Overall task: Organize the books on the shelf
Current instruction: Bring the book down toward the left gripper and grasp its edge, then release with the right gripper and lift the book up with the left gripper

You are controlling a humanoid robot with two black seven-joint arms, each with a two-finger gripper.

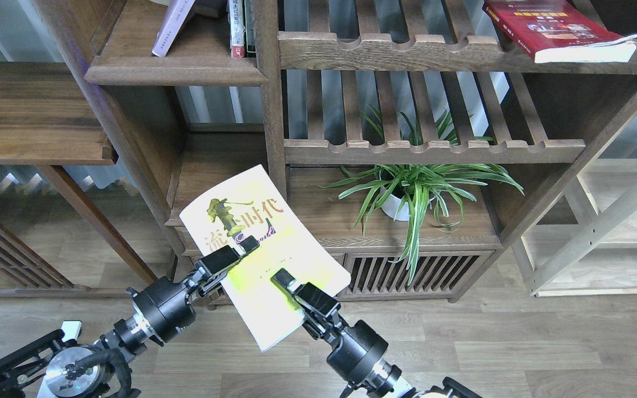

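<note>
The yellow-green book (pixel 282 260) is held tilted in the air in front of the low cabinet, cover up. My left gripper (pixel 243 247) is clamped on its left edge. My right gripper (pixel 282 280) is clamped on its lower edge. The pale lavender book (pixel 172 25) leans on the solid shelf (pixel 175 70) at the upper left. The dark red book (pixel 551 27) lies flat on the slatted rack at the upper right.
Narrow upright red-and-white-spined books (pixel 236 27) stand beside the lavender book. A potted spider plant (pixel 412 190) sits on the low cabinet top (pixel 346 221) under two slatted racks (pixel 434 150). A vertical post (pixel 271 110) divides the bookcase. A wooden side ledge (pixel 31 116) is at left.
</note>
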